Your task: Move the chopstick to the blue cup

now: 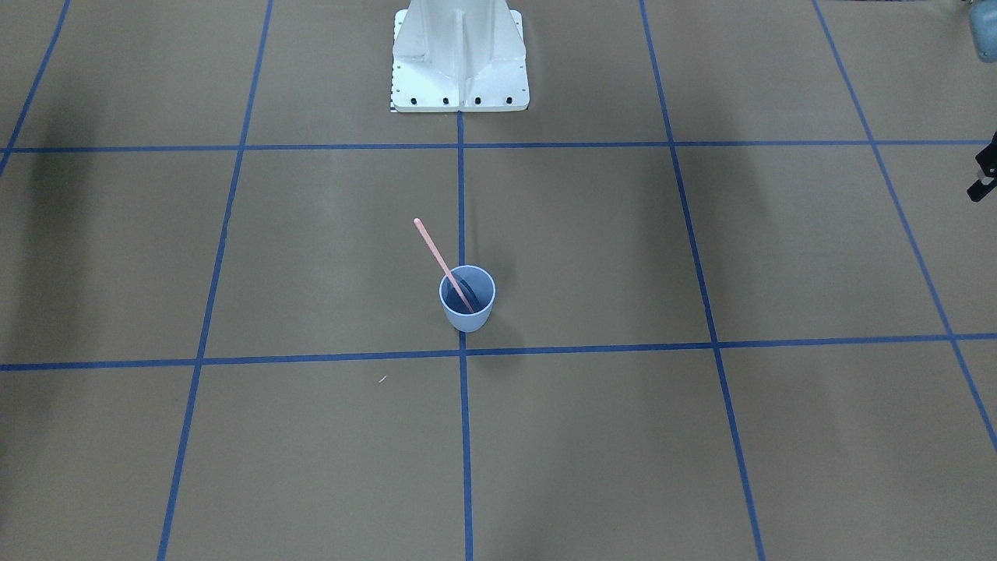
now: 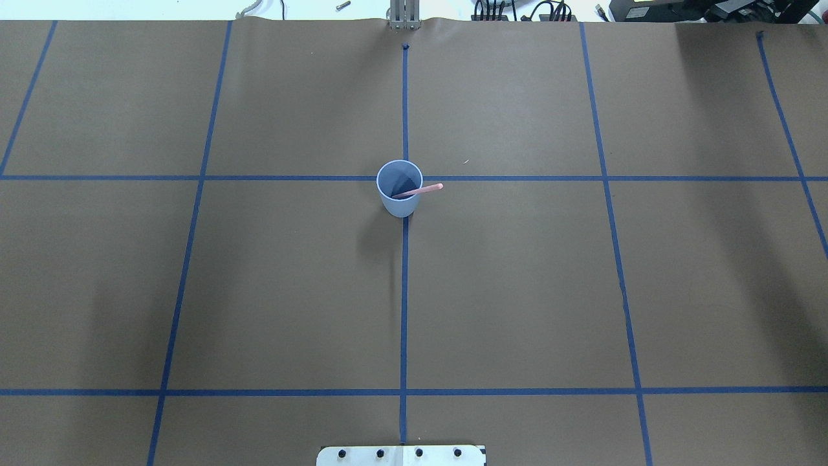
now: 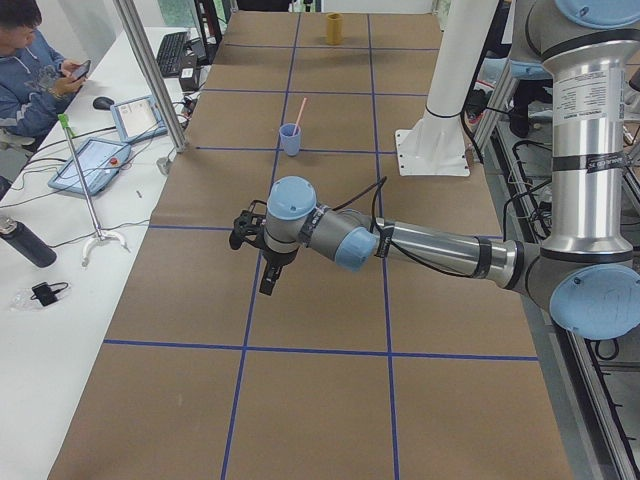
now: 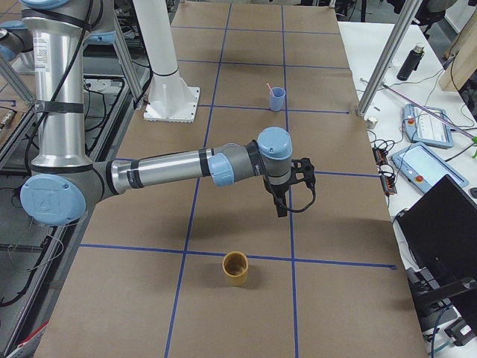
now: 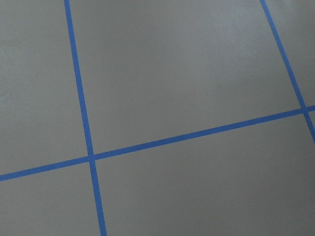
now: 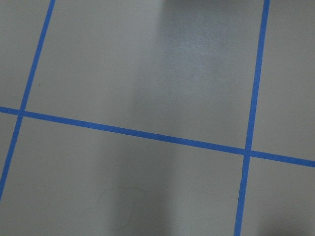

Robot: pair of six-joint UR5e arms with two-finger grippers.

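The blue cup (image 1: pixel 467 318) stands upright near the table's middle, on the centre tape line; it also shows in the overhead view (image 2: pixel 399 206). The pale-pink chopstick (image 1: pixel 432 245) stands slanted inside it, its upper end leaning out over the rim (image 2: pixel 428 188). No gripper touches either. My left gripper (image 3: pixel 268 285) hangs above the table far from the cup (image 3: pixel 289 140), towards the table's left end. My right gripper (image 4: pixel 281 211) hangs far from the cup (image 4: pixel 277 99), towards the right end. I cannot tell whether either is open or shut. Both wrist views show only brown paper and blue tape.
A yellow-brown cup (image 4: pixel 235 268) stands on the table near my right gripper, also far off in the left side view (image 3: pixel 333 28). The white robot pedestal (image 1: pixel 459 62) stands at the table's robot side. An operator (image 3: pixel 30 60) sits beside a side table with tablets (image 3: pixel 92 160).
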